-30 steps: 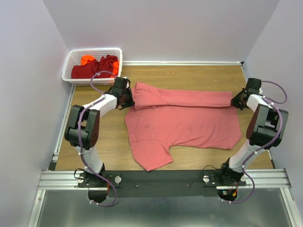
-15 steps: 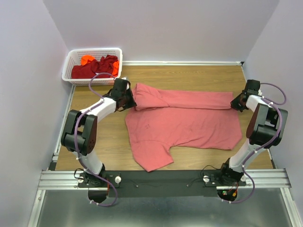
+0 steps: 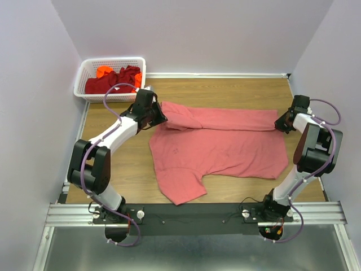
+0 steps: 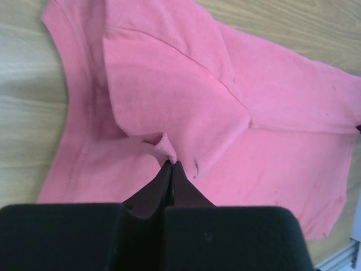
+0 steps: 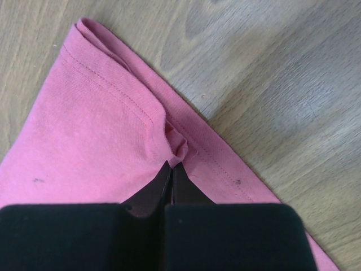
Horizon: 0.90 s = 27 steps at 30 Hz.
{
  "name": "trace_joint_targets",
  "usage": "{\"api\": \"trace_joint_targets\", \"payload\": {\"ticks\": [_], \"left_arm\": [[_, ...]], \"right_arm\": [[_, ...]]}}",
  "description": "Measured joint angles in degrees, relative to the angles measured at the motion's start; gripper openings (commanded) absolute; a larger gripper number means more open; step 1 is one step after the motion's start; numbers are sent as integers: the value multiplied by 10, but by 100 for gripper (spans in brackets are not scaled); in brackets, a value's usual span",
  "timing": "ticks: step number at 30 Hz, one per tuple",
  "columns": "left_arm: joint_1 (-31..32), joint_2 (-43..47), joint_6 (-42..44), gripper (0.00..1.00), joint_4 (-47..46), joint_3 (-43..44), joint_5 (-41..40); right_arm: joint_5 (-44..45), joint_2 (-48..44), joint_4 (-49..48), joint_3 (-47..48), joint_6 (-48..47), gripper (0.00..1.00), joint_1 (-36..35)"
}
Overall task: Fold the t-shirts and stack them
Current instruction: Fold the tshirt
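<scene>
Two thin pinches carry everything: the left gripper (image 4: pixel 171 165) is closed tight on a tuck near the sleeve of the large salmon-pink cloth t-shirt (image 3: pixel 220 152) spread on the wooden table (image 3: pixel 132 175), the right gripper (image 5: pixel 172 165) likewise on its stitched hem corner. Uneven pulling could slip either tuck free, or drag the fold askew and bunch the cloth.

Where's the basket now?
Top view: the white basket sits at the far left corner of the table, beyond the left gripper, holding dark red and orange shirts.
</scene>
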State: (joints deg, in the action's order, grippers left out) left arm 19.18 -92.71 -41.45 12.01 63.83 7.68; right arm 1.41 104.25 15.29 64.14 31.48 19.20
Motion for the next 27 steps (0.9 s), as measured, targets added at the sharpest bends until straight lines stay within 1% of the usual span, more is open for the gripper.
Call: {"api": "trace_joint_targets", "payload": {"ticks": [5, 13, 27], "left_arm": [[19, 26, -35, 0, 5, -17, 0], [26, 46, -78, 0, 5, -49, 0], [38, 59, -104, 0, 5, -67, -1]], "right_arm": [[0, 0, 0, 1, 0, 5, 0], [0, 6, 0, 2, 0, 5, 0], [1, 9, 0, 2, 0, 6, 0]]}}
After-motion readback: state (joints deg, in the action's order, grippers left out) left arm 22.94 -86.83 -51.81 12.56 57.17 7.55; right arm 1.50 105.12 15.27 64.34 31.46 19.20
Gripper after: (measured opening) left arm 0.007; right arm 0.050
